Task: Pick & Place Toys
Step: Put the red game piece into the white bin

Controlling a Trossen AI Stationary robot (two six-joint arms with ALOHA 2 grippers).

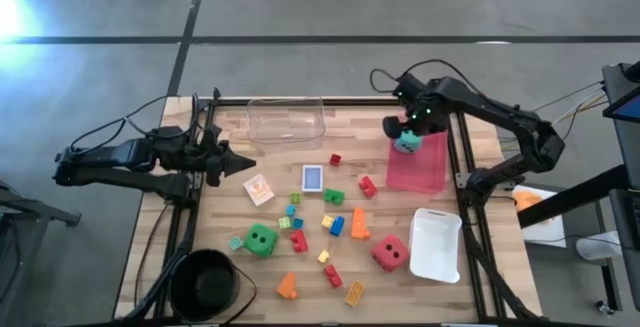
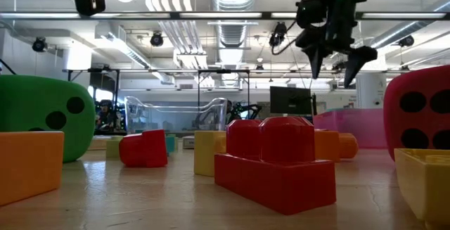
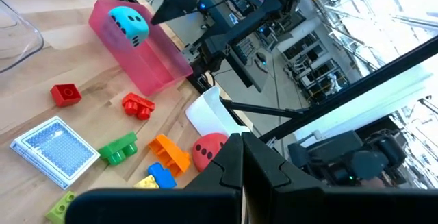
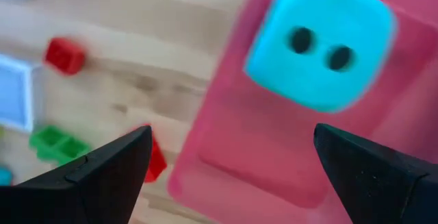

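**Teal die over the pink tray**

Overhead, I see the right hand point(image 1: 408, 127) above the pink tray's point(image 1: 420, 172) far end, fingers point(image 4: 113, 166) spread wide with nothing pinched between them. The teal die point(image 4: 320, 42) sits at the tray's far end, just below those fingers; I cannot tell whether it rests on the tray floor. The left hand point(image 1: 250, 164) waits at the tabletop's point(image 1: 460, 297) left edge, its fingers pressed together and holding nothing.

The other toys lie loose on the wood: green die point(image 1: 262, 239), red die point(image 1: 390, 254), blue card box point(image 1: 313, 178), and small bricks scattered between them. The clear tray point(image 1: 287, 123), white tray point(image 1: 437, 244) and black bowl point(image 1: 205, 283) stand around the edges.
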